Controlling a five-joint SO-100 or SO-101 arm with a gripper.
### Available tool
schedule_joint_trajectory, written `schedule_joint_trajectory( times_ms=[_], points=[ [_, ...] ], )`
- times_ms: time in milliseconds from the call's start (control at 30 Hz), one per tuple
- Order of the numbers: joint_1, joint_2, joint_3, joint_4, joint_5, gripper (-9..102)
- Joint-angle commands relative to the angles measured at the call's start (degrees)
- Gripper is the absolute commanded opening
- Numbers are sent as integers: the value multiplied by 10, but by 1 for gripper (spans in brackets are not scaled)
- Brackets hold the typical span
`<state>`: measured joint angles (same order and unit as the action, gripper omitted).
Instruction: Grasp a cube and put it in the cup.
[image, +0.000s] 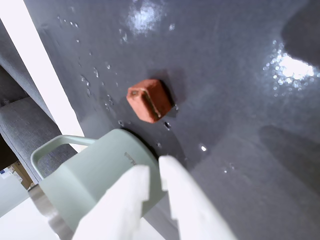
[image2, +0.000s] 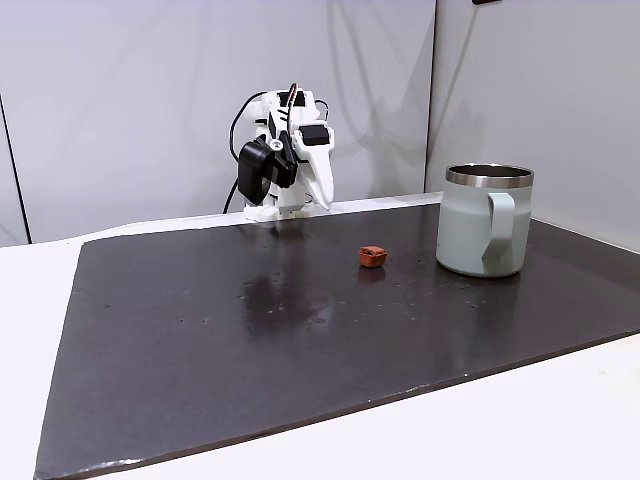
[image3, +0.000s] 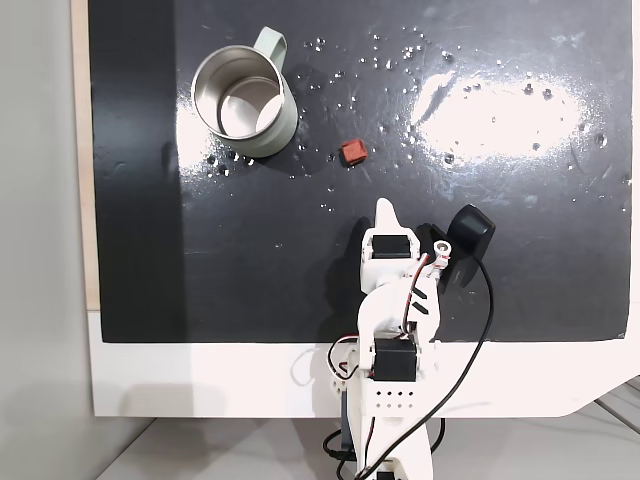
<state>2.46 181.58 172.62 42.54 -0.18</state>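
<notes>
The white claw (image: 155, 167) covers part of the cup (image: 95, 180) in the wrist view; its fingers are nearly together, holding nothing. One cube (image3: 352, 152) lies on the dark desk (image3: 560, 250) just beside the one cup, apart from it.

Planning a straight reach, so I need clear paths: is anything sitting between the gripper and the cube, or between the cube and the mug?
Nothing visible. Bare dark mat lies between the gripper and the cube, and between cube and mug.
</notes>
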Motion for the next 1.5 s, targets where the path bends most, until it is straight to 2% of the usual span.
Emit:
schedule_joint_trajectory(
  times_ms=[0,467,767,1067,1233,1467],
  points=[
    [4,5,-4,1,3,0],
    [4,5,-4,0,4,0],
    [4,-5,-82,53,0,0],
    [-25,-268,-330,63,-5,0],
    [-38,-431,-470,121,-18,0],
    [-76,-572,-612,212,-37,0]
  ],
)
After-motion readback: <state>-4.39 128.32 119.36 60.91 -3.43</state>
